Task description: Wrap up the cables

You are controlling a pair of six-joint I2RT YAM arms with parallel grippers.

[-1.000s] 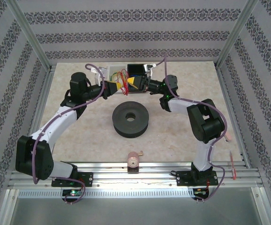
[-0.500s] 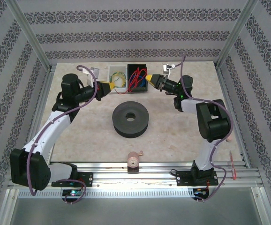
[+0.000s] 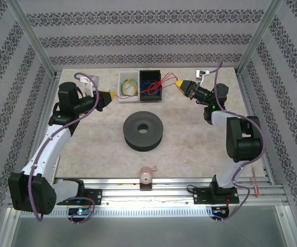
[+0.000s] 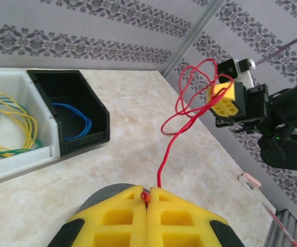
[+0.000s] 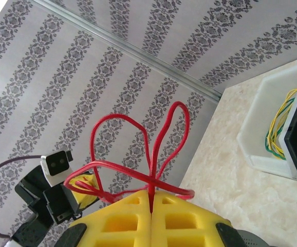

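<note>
The left gripper (image 4: 147,198) and right gripper (image 5: 151,198) are each clamped tight on the cables (image 3: 158,86), whose red loops hang between them. Below lies a beige marbled tabletop (image 3: 189,139); striped patterned walls (image 3: 148,41) stand around.

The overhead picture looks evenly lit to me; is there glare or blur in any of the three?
Top view: soft even light, a faint shadow round the black ring, glare on the near metal rail. Left wrist view: red wire sharp, white bin washed out. Right wrist view: tilted, wall stripes slanting, nothing smeared.
</note>
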